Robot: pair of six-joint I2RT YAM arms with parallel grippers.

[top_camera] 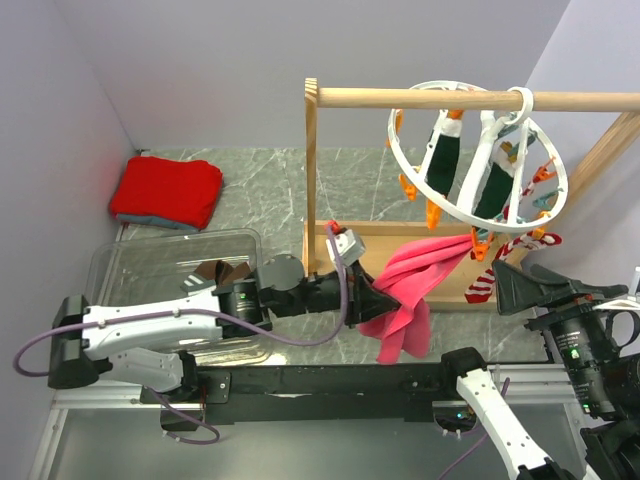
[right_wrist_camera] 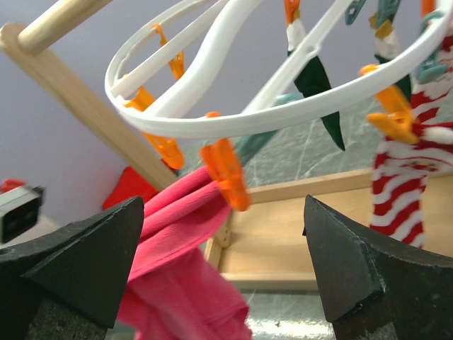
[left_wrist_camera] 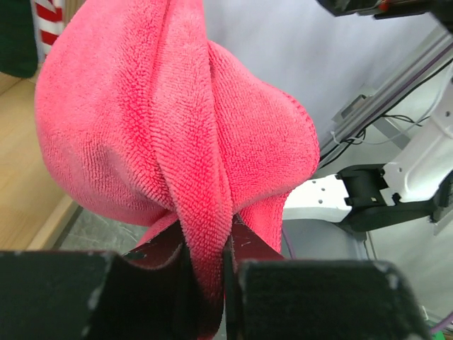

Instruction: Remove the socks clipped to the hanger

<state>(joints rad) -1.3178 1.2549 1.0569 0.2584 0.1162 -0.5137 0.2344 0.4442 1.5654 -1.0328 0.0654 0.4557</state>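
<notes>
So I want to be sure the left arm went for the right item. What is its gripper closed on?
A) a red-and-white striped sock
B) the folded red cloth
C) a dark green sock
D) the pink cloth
D: in the left wrist view the left gripper is pinched shut on a fold of the pink cloth, with no sock between its fingers.
</notes>
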